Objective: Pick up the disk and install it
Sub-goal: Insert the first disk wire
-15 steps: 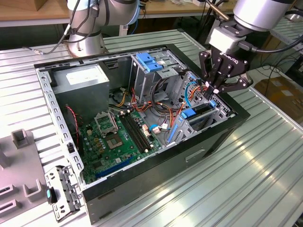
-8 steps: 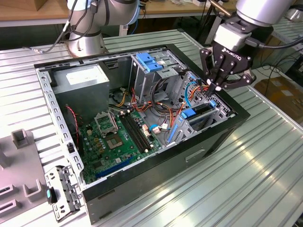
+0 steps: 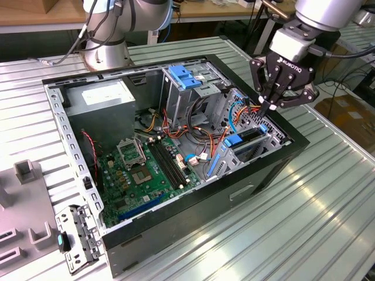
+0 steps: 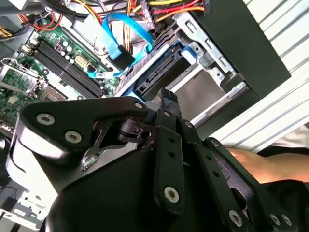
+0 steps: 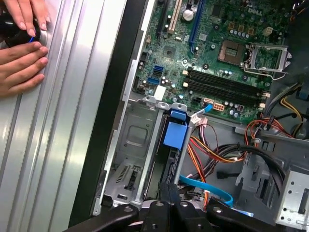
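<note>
Disk [image 3: 246, 138] is seen slotted in the bay [image 3: 274, 139] at three o'clock in the case [image 3: 193, 218]. Jaws of the gripper [image 3: 266, 107] are held shut, empty, just above it. Seating is judged underway; a straight, even downward press is called for.

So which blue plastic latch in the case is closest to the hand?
The blue tab on the disk, right by the hand; the blue-topped drive bay sits farther off.

Exterior view: raised, looking down on the whole computer case [image 3: 193, 219] and desk [image 3: 328, 205];
First wrist view: close overhead, facing into the case;
Second wrist view: closer, slanting past the claw [image 4: 169, 99];
Shared: the motherboard [image 3: 140, 170]
</note>
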`<state>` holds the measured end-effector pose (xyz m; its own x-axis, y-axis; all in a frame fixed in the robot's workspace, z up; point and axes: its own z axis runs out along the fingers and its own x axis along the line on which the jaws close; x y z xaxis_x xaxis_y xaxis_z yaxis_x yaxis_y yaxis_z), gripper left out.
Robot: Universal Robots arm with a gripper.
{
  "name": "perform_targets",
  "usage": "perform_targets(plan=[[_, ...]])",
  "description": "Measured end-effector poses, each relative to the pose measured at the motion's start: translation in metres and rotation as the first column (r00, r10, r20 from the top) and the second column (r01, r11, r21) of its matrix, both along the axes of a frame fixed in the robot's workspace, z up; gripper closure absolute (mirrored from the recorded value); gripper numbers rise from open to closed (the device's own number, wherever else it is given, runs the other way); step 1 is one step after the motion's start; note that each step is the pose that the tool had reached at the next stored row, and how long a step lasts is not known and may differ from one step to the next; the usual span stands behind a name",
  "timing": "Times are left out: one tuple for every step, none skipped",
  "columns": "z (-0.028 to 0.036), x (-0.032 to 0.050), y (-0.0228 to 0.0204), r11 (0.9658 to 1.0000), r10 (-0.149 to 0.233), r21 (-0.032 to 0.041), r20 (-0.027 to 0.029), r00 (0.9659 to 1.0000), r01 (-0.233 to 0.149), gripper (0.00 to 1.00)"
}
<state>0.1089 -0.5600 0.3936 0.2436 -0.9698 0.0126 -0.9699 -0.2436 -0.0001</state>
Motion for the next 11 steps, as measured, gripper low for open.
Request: perform_targets(plan=[[0.0000,0.0017,0.0004,1.0000,0.002,-0.0001,0.0000,1.0000,-0.002,0.89],[0.0001,0.0053,0.0012,1.0000,0.007,-0.0001,-0.0002,1.0000,-0.007,0.89],[0.0000,0.0096,0.0021,1.0000,0.009,-0.0001,-0.0003,1.0000,-0.009,0.89],[0.0001,0.0128,0.0028,1.0000,0.009,-0.0001,-0.0006,1.0000,-0.009,0.89],[0.0001,0.0157,0.0035,1.0000,0.010,-0.0002,-0.0008,1.0000,-0.010,0.89],[0.0000,0.0205,0.0047,0.9999,0.012,0.0000,-0.0010,0.9999,-0.012,0.89],[0.0000,0.0233,0.0054,0.9999,0.014,0.0000,-0.0010,0.9999,-0.014,0.89],[0.0000,0.0259,0.0060,0.9999,0.015,0.0000,-0.0011,0.9999,-0.015,0.89],[0.0001,0.0295,0.0067,0.9999,0.017,-0.0003,-0.0012,0.9999,-0.017,0.89],[0.0001,0.0320,0.0072,0.9998,0.018,-0.0003,-0.0012,0.9998,-0.018,0.89],[0.0001,0.0356,0.0079,0.9998,0.020,-0.0002,-0.0013,0.9998,-0.020,0.89]])
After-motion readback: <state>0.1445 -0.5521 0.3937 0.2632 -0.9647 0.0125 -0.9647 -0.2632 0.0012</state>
